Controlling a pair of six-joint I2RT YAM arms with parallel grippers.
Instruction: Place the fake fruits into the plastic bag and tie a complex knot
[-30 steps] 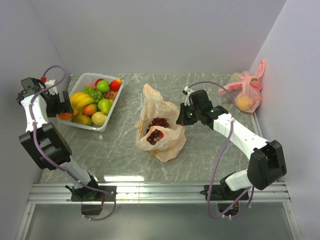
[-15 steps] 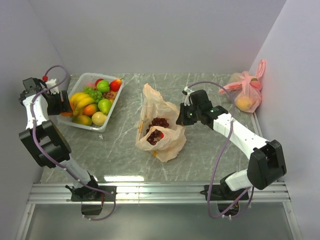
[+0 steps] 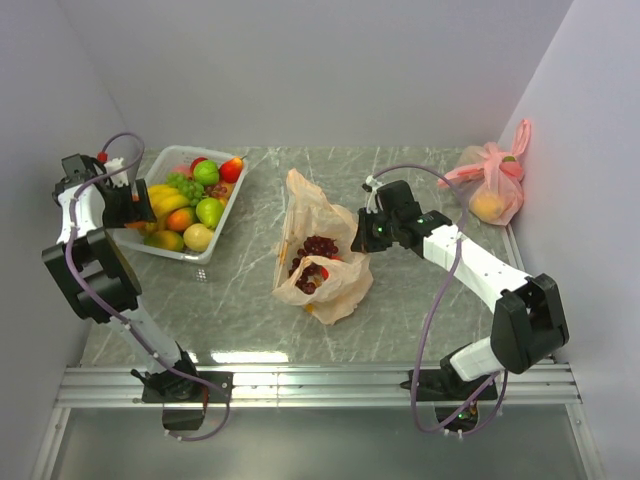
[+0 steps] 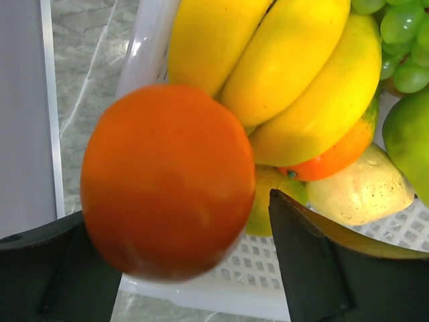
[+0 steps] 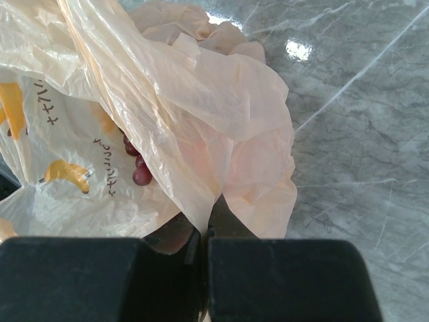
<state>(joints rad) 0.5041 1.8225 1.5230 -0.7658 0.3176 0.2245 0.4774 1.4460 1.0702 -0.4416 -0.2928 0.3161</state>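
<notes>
Counting from above: two arms, one white basket (image 3: 176,255), one plastic bag (image 3: 340,292) and one pink bag (image 3: 497,180), all on the marble-patterned table (image 3: 250,310). Most of the fake fruits (image 3: 190,205) are heaped in the basket at the far left. Among them I make out one hand of three bananas (image 4: 295,74), one bunch of green grapes (image 4: 402,47), two green apples (image 3: 206,172) and one red apple (image 3: 232,168); the rest overlap too much to count.

The left gripper (image 4: 174,208) hangs at the basket's left rim with one orange (image 4: 167,181) between its widely spread fingers. A sliver of gap shows at the right finger, and I cannot tell whether the orange is truly pinched.

The plastic bag lies mid-table with its mouth gaping, holding one bunch of purple grapes (image 3: 318,245) and one small red fruit (image 3: 322,272). The right gripper (image 5: 206,225) has its fingers pressed together on a fold of the bag's right rim.

The pink bag sits knotted in the far right corner with one yellow fruit (image 3: 488,207) inside.

The plastic bag's print shows orange blobs and a row of small dark brown characters (image 5: 50,100), too crumpled to read.
</notes>
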